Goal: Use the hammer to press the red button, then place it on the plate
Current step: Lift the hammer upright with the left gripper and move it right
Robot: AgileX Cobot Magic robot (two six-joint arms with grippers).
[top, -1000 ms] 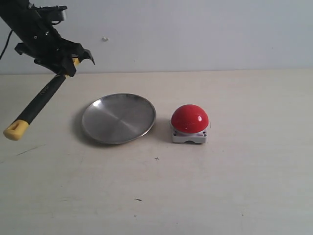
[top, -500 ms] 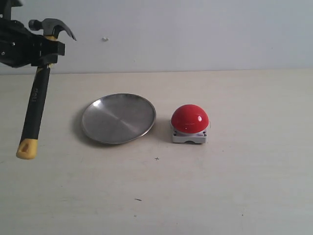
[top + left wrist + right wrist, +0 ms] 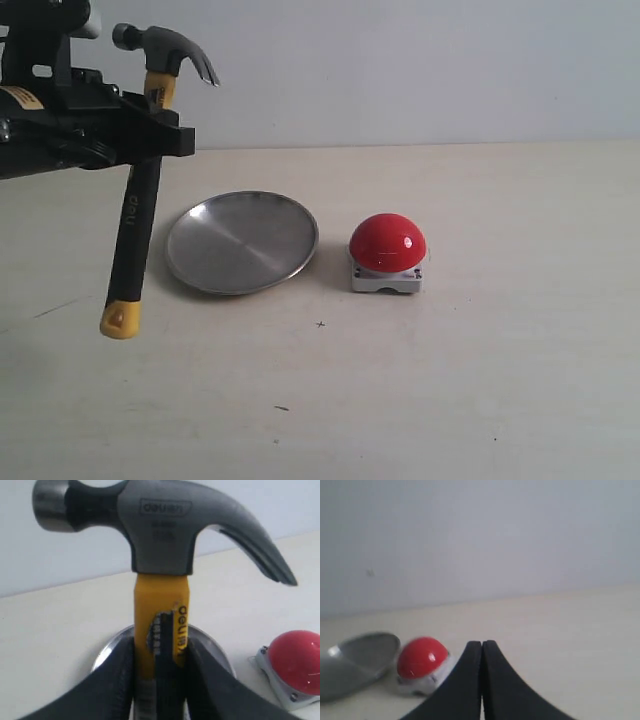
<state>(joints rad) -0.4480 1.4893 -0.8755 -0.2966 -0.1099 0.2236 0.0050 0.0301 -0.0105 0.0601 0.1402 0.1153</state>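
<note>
My left gripper [image 3: 150, 135] is shut on the hammer [image 3: 135, 225] just below its yellow neck, holding it nearly upright in the air left of the plate [image 3: 243, 241]. The dark steel head [image 3: 165, 45] is on top, the yellow butt end [image 3: 120, 320] hangs low. In the left wrist view the hammer [image 3: 160, 570] stands between my fingers [image 3: 120, 680], with the plate [image 3: 210, 647] behind and the red button [image 3: 295, 660] to one side. The red button [image 3: 388, 243] sits right of the plate. My right gripper [image 3: 482, 650] is shut and empty, out of the exterior view; the red button [image 3: 420, 657] and plate [image 3: 362, 655] lie beyond it.
A pale wooden table [image 3: 450, 380] carries the plate and button, with a plain white wall [image 3: 420, 70] behind. A few small dark specks [image 3: 320, 324] mark the tabletop in front of the plate.
My left arm has carried the hammer rightward toward the plate and swung it from a slant to nearly upright, head up. Plate and button have not moved.
</note>
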